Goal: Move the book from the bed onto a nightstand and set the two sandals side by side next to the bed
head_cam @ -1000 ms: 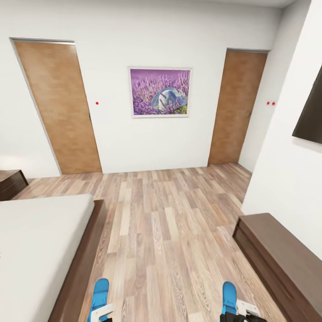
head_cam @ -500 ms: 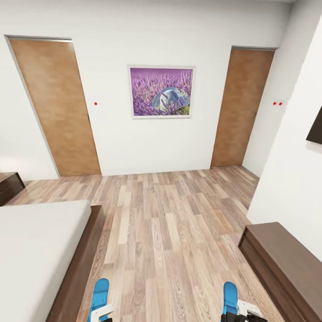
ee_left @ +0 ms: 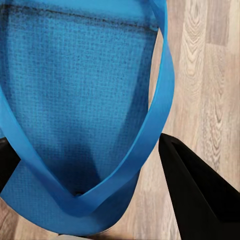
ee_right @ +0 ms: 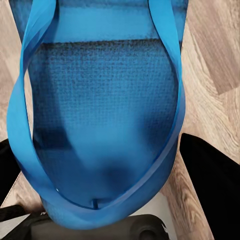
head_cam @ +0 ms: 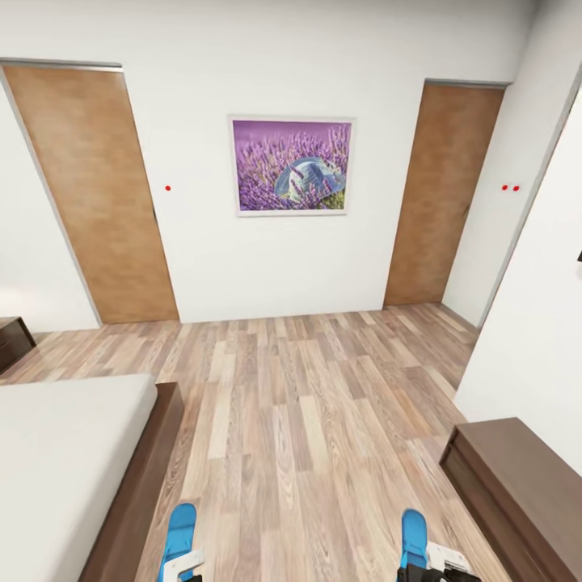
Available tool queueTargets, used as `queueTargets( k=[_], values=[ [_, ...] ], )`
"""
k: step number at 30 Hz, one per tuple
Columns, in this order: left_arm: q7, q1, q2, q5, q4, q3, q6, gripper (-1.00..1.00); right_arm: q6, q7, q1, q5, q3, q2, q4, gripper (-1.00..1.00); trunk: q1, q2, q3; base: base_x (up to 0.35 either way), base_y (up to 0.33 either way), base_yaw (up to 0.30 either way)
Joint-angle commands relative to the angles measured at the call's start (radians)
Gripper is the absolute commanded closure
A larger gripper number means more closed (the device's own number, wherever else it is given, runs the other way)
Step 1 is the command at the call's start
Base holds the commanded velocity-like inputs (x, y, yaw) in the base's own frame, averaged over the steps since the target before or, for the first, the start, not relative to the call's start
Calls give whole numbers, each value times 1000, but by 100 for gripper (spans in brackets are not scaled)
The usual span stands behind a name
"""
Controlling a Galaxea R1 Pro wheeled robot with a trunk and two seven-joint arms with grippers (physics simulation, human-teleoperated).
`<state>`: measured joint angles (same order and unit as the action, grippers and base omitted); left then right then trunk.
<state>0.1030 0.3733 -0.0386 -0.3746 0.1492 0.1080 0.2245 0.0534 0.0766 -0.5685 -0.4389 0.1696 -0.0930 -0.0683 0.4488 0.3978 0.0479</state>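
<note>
You carry one blue sandal in each claw: the left sandal [head_cam: 179,529] pokes up at the lower edge of the head view beside the bed [head_cam: 65,453], and the right sandal [head_cam: 413,537] sits well apart from it, nearer the dark low cabinet [head_cam: 517,485]. In the left wrist view the left gripper [ee_left: 85,165] stands with its black fingers [ee_left: 195,195] on either side of the sandal's sole [ee_left: 70,100] near the toe post, closed on it as far as you can tell; the right gripper [ee_right: 100,165] looks the same around its own sandal [ee_right: 100,100]. Treat these as light, floppy foam: the sole will bend and the thin strap [ee_left: 160,95] will sag, so a hold on the sole's edges is firmer than one on the strap. Set each down flat on the plank floor [head_cam: 307,388] next to the bed frame, or it may flip or skid.
</note>
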Motion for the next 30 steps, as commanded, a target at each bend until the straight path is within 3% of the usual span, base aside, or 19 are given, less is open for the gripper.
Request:
queueTargets(
  k=[1,30],
  values=[
    [4,1,0,-6,0,9,3,100,1,5,-2,-11,8,0,-2,100,1,2,2,307,0,0],
    [4,1,0,-9,0,9,4,100,2,3,-2,-12,8,-7,-1,100,1,2,2,308,0,47]
  ],
)
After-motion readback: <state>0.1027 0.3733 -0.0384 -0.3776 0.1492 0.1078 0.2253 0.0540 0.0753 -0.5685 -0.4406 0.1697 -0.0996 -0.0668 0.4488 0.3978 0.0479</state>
